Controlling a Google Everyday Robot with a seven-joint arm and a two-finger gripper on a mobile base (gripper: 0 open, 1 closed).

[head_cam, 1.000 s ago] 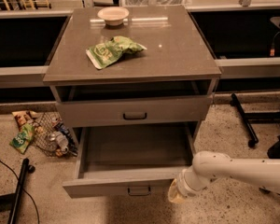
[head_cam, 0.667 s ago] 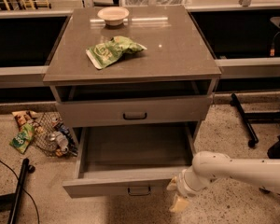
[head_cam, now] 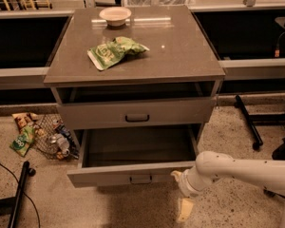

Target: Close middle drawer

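Fingers [head_cam: 184, 211] of my gripper [head_cam: 180, 194] are spread apart, holding nothing. The upper one sits just at the right end of the middle drawer [head_cam: 104, 177] front; touching or not, I cannot tell. The lower one points down toward the floor, below that front. The gripper is low, off the cabinet's front right corner, with my arm reaching in from the right. The middle drawer is pulled well out, its dark handle [head_cam: 140, 178] left of my fingers. The upper drawer [head_cam: 95, 115] is nearly in. The worktop [head_cam: 180, 56] carries a green snack bag [head_cam: 115, 52] and, farther back, a pale bowl [head_cam: 115, 15].
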